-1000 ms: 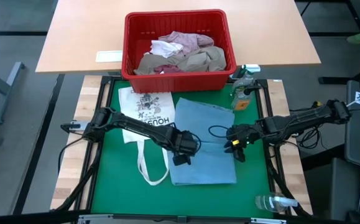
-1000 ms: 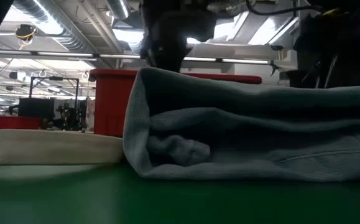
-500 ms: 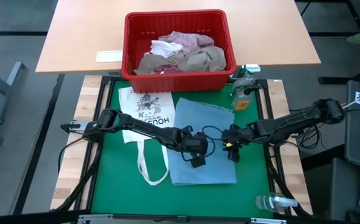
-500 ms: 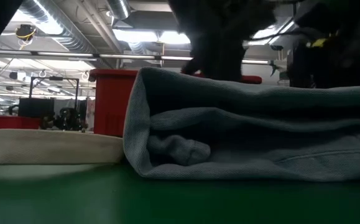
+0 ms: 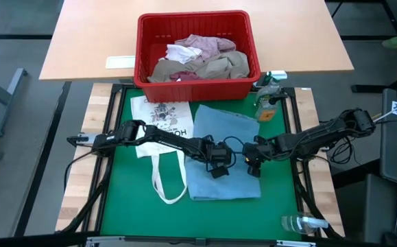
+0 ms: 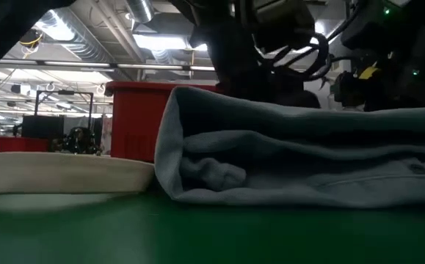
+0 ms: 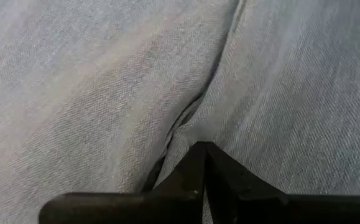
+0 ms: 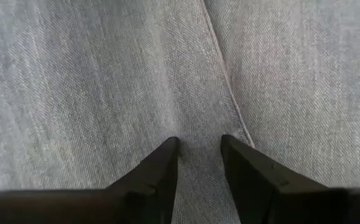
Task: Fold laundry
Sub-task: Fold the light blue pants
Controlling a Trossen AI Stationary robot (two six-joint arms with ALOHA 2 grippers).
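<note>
Light blue denim jeans [image 5: 222,154] lie folded in a rectangle on the green mat [image 5: 126,199]; the low view shows the rounded fold edge [image 6: 169,154]. My left gripper [image 5: 216,168] is shut, its tip [image 7: 204,149] down on the middle of the jeans. My right gripper [image 5: 253,167] stands open over the right half of the jeans, its fingertips [image 8: 170,146] at the denim beside a seam [image 8: 226,87]. More laundry, pink, white and tan [image 5: 198,58], lies heaped in the red basket [image 5: 143,48]. My left gripper presses its shut fingertips down on the top layer of the jeans at a crease [image 7: 186,118] near the middle, slanting down from the table's left. The jeans lie flat on the mat. My right gripper points steeply down at the top layer; I cannot tell whether its open fingertips touch the denim.
A white printed tote bag [image 5: 160,120] lies left of the jeans, its straps [image 5: 167,185] reaching toward the near edge. A spray bottle [image 5: 267,103] stands at the mat's far right corner, and another [image 5: 301,223] lies at the near right. The basket sits on a wooden table behind.
My left gripper has gone toward the table's right edge and down onto the middle of the jeans, staying shut. My right gripper has tipped steeply down and sunk a little toward the jeans. In the low view the top of the jeans has sunk slightly.
</note>
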